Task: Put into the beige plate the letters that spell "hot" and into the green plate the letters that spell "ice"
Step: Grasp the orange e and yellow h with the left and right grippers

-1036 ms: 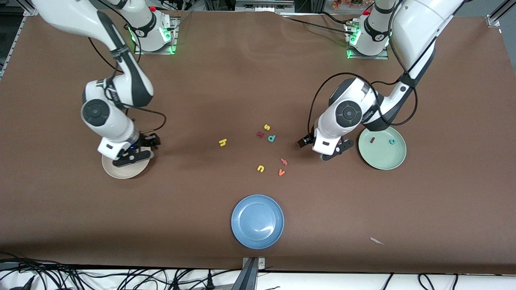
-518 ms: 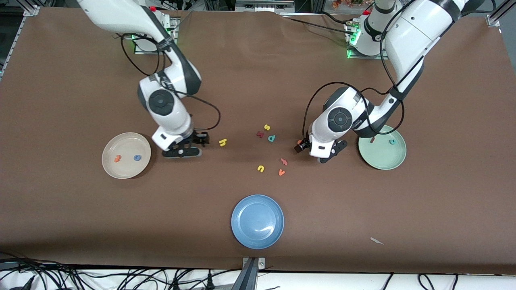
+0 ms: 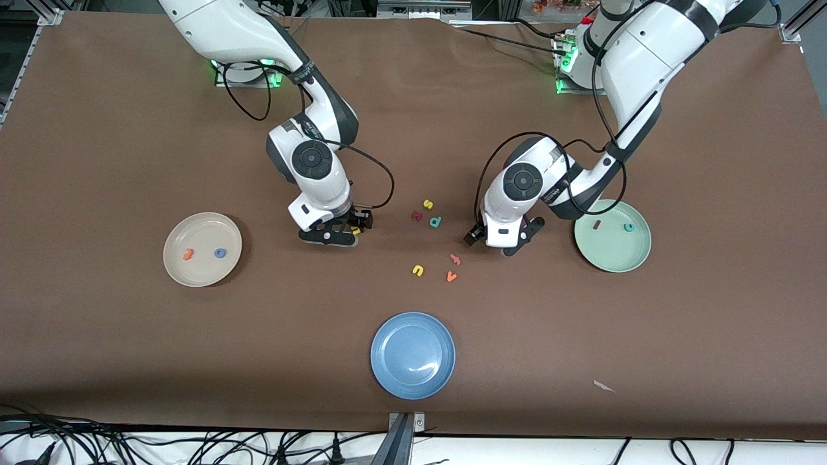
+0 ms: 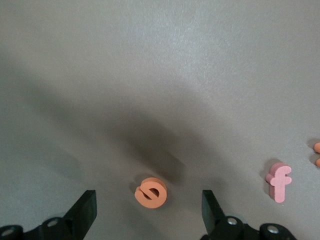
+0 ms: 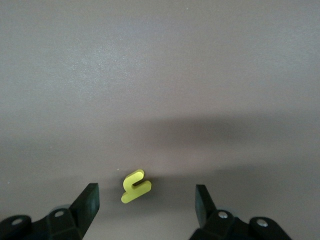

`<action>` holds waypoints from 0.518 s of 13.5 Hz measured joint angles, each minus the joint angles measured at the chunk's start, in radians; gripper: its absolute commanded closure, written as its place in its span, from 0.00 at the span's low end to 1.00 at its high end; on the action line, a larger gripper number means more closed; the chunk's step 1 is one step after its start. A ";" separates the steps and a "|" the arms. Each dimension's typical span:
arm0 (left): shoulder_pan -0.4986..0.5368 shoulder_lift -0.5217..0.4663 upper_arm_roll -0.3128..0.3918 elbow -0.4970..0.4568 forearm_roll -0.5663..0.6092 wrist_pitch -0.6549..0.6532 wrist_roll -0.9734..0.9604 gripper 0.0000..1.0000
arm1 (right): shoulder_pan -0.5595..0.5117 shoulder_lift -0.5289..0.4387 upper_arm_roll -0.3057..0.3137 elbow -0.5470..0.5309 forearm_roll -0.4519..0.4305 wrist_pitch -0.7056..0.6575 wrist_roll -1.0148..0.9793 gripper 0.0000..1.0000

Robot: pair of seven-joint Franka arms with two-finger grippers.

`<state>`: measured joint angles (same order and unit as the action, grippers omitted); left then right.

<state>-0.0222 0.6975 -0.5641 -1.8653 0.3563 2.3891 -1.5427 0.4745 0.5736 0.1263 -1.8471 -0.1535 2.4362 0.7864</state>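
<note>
The brown worktop (image 3: 97, 336) lay mostly bare toward its edges. The beige plate (image 3: 202, 227), toward the right arm's end, held an orange t (image 3: 188, 254) and blue o (image 3: 220, 253); the green plate (image 3: 612, 258), toward the left arm's end, held a dark red i (image 3: 597, 225) and teal c (image 3: 627, 227). Between them, the right claw (image 5: 145, 207) hung low with fingers apart over the yellow h (image 5: 135, 186). The left claw (image 4: 150, 212), fingers spread, straddled the orange e (image 4: 150, 192), a pink f (image 4: 279, 181) beside it.
</note>
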 measured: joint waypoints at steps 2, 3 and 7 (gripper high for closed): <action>-0.002 0.004 0.002 0.000 0.000 0.005 -0.017 0.15 | 0.003 0.015 0.001 0.003 -0.056 0.030 0.000 0.10; -0.002 0.004 0.003 0.000 0.000 0.006 -0.020 0.17 | 0.004 0.019 0.002 0.003 -0.078 0.036 -0.009 0.10; -0.002 0.008 0.004 0.000 0.022 0.011 -0.028 0.21 | 0.007 0.021 0.021 0.004 -0.108 0.039 -0.081 0.10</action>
<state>-0.0238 0.7055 -0.5598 -1.8653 0.3788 2.4003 -1.5709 0.4814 0.5950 0.1478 -1.8435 -0.2618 2.4756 0.7051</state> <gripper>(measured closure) 0.172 0.097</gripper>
